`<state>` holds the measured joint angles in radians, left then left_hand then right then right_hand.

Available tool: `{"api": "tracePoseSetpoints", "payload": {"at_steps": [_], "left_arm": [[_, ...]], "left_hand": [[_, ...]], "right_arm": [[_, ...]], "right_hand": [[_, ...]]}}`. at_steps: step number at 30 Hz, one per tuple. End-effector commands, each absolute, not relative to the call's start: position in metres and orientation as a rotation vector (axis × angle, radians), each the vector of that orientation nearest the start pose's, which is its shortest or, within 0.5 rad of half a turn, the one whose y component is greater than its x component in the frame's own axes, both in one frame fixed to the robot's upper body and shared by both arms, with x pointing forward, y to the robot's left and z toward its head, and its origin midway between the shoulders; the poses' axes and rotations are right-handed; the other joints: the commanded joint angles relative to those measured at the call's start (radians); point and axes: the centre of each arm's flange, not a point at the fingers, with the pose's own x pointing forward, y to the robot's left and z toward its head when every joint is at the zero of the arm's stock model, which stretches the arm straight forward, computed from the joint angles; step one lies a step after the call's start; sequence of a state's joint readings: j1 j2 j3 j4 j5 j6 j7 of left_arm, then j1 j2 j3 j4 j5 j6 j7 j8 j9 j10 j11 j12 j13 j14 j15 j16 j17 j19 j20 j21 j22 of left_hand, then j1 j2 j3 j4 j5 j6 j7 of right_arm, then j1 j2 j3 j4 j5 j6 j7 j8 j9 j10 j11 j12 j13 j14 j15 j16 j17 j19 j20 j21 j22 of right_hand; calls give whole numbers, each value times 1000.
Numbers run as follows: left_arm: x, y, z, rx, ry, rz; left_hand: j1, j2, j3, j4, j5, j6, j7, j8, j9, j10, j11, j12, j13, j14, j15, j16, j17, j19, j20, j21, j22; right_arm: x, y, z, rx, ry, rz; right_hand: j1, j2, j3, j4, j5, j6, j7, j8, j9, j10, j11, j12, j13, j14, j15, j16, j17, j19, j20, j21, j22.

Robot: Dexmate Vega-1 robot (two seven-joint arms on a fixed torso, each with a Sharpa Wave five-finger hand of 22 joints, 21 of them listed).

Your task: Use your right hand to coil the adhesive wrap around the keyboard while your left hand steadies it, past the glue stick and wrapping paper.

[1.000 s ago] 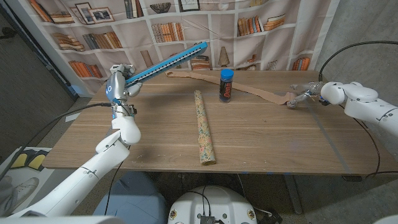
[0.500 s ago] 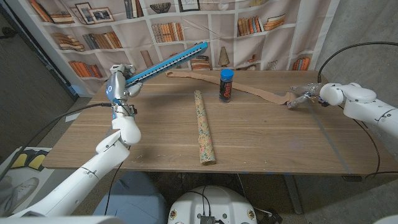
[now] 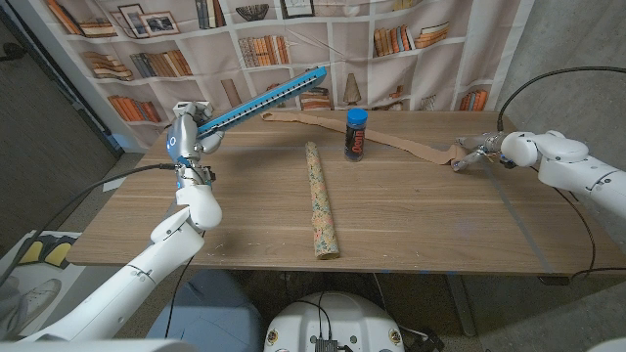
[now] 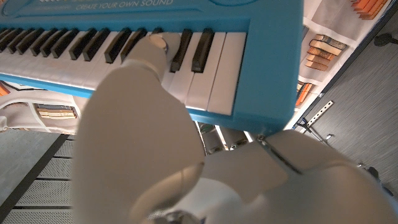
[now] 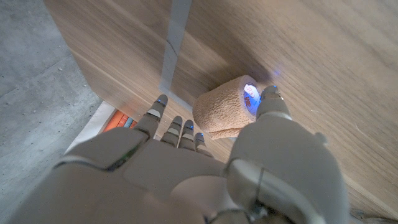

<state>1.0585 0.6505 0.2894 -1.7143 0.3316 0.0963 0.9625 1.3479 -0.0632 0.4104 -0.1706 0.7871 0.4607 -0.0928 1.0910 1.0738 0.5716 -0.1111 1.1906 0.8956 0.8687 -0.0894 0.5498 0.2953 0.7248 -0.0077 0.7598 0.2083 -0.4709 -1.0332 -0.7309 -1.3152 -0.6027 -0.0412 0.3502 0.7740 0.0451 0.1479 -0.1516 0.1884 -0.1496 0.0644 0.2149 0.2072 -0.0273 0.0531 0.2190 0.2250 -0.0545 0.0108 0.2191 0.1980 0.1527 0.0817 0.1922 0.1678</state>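
Observation:
My left hand [image 3: 186, 132] grips one end of a blue toy keyboard [image 3: 264, 95] and holds it slanting up off the table's far left. In the left wrist view the hand [image 4: 137, 130] has a fingertip pressed on the keyboard's [image 4: 205, 56] black and white keys. A tan strip of adhesive wrap [image 3: 401, 143] runs from near the keyboard, behind the glue stick [image 3: 356, 134], to its roll [image 3: 458, 156]. My right hand [image 3: 486, 149] is open at that roll. Thumb and fingers [image 5: 177, 127] are spread around the roll [image 5: 224, 112] on the table.
A patterned roll of wrapping paper [image 3: 322, 200] lies lengthwise at the middle of the wooden table [image 3: 421, 215]. The table's right edge runs close to my right forearm. A curtain printed with bookshelves [image 3: 264, 44] hangs behind the table.
My right hand has shifted very slightly at the roll and the forearm has settled a little. My left hand and the keyboard have stayed put.

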Motion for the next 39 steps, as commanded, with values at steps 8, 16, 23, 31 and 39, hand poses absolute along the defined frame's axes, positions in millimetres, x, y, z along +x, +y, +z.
{"api": "tracePoseSetpoints", "payload": {"at_steps": [8, 16, 23, 31, 39], "left_arm": [[534, 342, 4, 700, -914, 843], [532, 341, 4, 697, -915, 847], [531, 342, 4, 697, -915, 849], [533, 342, 4, 698, -916, 846], [536, 343, 4, 698, -917, 841]], "left_hand": [[-11, 38, 29, 22, 237, 8, -7, 6, -7, 25, -23, 270, 294, 307, -117, 317, 490, 205, -201, 485, 470], [-10, 39, 29, 22, 238, 9, -10, 11, -6, 24, -25, 278, 311, 310, -117, 319, 488, 208, -202, 485, 467], [-12, 38, 29, 23, 238, 8, -11, 15, -6, 26, -24, 273, 304, 311, -115, 319, 487, 210, -202, 484, 461], [-10, 39, 30, 21, 238, 6, -8, 15, -10, 24, -24, 272, 302, 310, -116, 319, 485, 209, -202, 484, 459], [-11, 37, 30, 21, 238, 6, -10, 20, -8, 24, -25, 275, 309, 310, -117, 320, 486, 209, -202, 486, 460]], "right_arm": [[657, -447, 38, -1795, 8, 8], [660, -445, 38, -1800, 9, 18], [662, -443, 37, -1804, 14, 21], [664, -444, 35, -1792, 14, 20], [663, -445, 34, -1773, -11, 9]], "right_hand": [[18, 7, 12, -1, -4, 10, -4, 8, 5, 29, -5, 15, 6, 11, -9, 7, 4, 8, -5, 2, 3], [27, 11, 18, -2, -4, 46, 7, 20, 5, 52, -13, 25, 11, 21, -13, 10, 6, 26, -7, 7, 3], [46, 25, 30, -5, 4, 81, -3, 32, 5, 69, -20, 33, 17, 30, -21, 12, 8, 38, -15, 8, 3], [63, 39, 44, -5, 15, 106, -18, 41, 10, 89, -27, 44, 30, 67, -39, 25, 10, 67, -21, 14, 4], [120, 58, 74, -13, 39, 129, -34, 49, 20, 95, -42, 54, 65, 171, -95, 69, 23, 198, -66, 45, 7]]}}
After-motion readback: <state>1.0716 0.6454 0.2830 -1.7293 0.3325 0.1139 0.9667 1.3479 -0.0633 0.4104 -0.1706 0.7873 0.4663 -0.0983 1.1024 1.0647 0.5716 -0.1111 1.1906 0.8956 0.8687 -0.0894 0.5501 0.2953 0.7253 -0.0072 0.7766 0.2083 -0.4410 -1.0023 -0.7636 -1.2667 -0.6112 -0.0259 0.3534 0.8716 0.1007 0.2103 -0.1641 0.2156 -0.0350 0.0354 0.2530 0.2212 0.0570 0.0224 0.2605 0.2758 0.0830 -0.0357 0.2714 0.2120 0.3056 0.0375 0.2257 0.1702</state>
